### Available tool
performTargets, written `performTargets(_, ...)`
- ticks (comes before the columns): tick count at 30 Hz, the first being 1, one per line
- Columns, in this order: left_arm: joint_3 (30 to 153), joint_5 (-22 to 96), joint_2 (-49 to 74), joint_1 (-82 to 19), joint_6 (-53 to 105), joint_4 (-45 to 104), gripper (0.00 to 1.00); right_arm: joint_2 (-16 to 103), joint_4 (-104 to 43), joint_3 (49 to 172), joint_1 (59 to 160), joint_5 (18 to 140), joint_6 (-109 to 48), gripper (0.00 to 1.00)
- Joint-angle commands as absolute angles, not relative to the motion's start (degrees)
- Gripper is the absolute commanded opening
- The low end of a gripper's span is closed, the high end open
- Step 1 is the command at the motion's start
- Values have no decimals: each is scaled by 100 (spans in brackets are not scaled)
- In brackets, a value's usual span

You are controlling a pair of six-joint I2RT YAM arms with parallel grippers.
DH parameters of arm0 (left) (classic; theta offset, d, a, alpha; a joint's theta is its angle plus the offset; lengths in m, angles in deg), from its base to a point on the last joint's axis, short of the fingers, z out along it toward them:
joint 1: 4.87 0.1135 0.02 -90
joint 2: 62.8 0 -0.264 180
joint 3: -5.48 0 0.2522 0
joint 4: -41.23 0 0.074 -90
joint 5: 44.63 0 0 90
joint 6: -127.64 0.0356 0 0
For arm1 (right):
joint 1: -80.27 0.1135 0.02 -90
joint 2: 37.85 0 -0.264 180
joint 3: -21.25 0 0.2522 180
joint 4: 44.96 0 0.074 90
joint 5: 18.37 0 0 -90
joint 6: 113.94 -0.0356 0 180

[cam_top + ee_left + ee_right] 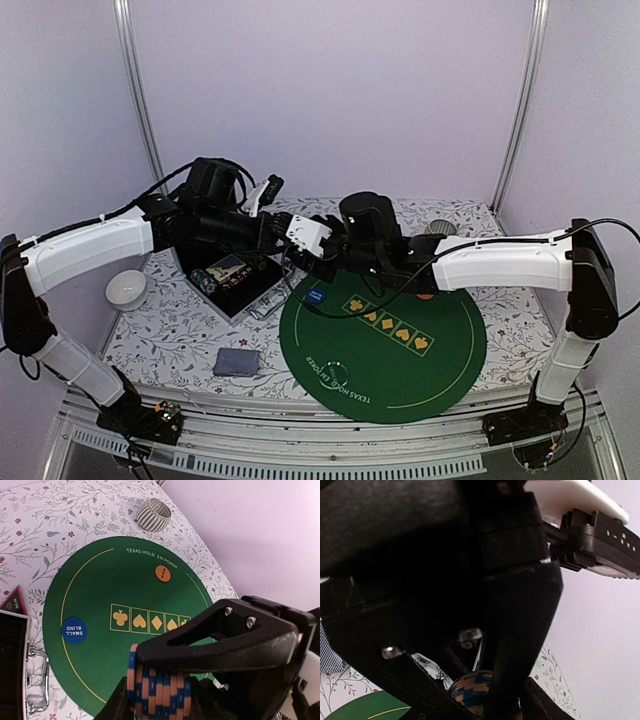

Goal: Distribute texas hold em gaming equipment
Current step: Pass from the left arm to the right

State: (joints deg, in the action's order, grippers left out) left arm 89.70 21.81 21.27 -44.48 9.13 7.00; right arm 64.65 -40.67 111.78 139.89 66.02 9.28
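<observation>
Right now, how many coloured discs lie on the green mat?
2: a blue disc toward the case, an orange disc toward the ribbed cup. Part of the mat is covered, so others may be hidden.

Case [240, 292] left of mat [400, 380], cards [237, 362] lying before case, cup [154, 515] behind mat

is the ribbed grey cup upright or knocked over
Upright: the ribbed cup stands on its base on the floral tablecloth beside the green mat, its open mouth facing up.

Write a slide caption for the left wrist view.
Left gripper holds an orange-and-blue chip stack; beyond, green mat with blue disc and orange disc.
</observation>
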Motion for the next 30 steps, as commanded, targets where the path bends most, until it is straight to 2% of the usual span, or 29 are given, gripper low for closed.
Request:
performTargets(1,9055,1918,2131,-4564,1015,849,0,6464,-4163,11267,13963,6439,1438,53)
performTargets(8,9045,1909,2105,-4583,995,849,0,6572,-4192,11367,13951,6343,1617,62)
performTargets(12,9048,1888,2105,-4591,999,853,0,6609,-4192,11384,13945,6332,1652,59)
performTargets(15,9052,1865,2107,-4591,1003,856,0,6607,-4201,11384,13948,6306,1687,44)
performTargets(18,9053,1835,2088,-4591,997,890,0,6580,-4193,11359,13943,6301,1702,41)
performTargets(24,9031,1799,2087,-4591,1014,921,0,6522,-4187,11341,13924,6240,1700,21)
performTargets(27,8989,1739,2093,-4583,1017,966,0,6487,-4183,11311,13922,6122,1680,4)
performTargets(29,8936,1754,2106,-4575,1031,1001,0,6438,-4183,11248,13925,6118,1594,3)
performTargets(30,8897,1766,2116,-4570,1032,1018,4,6402,-4183,11199,13925,6143,1534,2)
